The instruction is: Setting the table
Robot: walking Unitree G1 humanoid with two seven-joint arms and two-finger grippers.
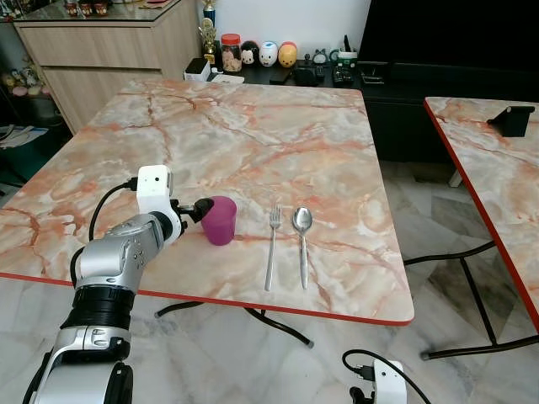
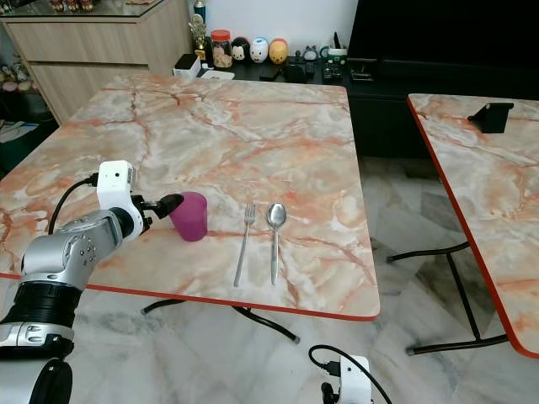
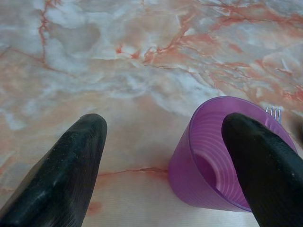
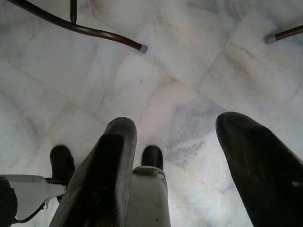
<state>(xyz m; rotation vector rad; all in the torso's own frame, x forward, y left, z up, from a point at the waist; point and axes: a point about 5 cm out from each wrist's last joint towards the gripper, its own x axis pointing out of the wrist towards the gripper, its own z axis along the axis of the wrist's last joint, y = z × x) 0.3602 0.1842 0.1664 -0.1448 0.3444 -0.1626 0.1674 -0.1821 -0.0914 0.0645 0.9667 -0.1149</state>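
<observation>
A translucent purple cup (image 1: 220, 220) stands upright near the front edge of the marble table (image 1: 253, 126). My left gripper (image 1: 200, 206) is at the cup's left side and stands open. In the left wrist view one black finger (image 3: 262, 165) lies over the cup's (image 3: 208, 165) rim and the other finger (image 3: 66, 170) is off to the side over bare tabletop. Right of the cup lie a fork (image 1: 272, 244) and a spoon (image 1: 301, 229), side by side with handles toward me. My right gripper (image 4: 177, 125) hangs open below the table, above the floor.
A second marble table (image 1: 497, 177) stands at the right with a black object (image 1: 511, 119) on it. Behind are a wooden cabinet (image 1: 101, 50) and a low black shelf with jars and figurines (image 1: 269, 55). Metal table legs (image 4: 75, 26) cross the tiled floor.
</observation>
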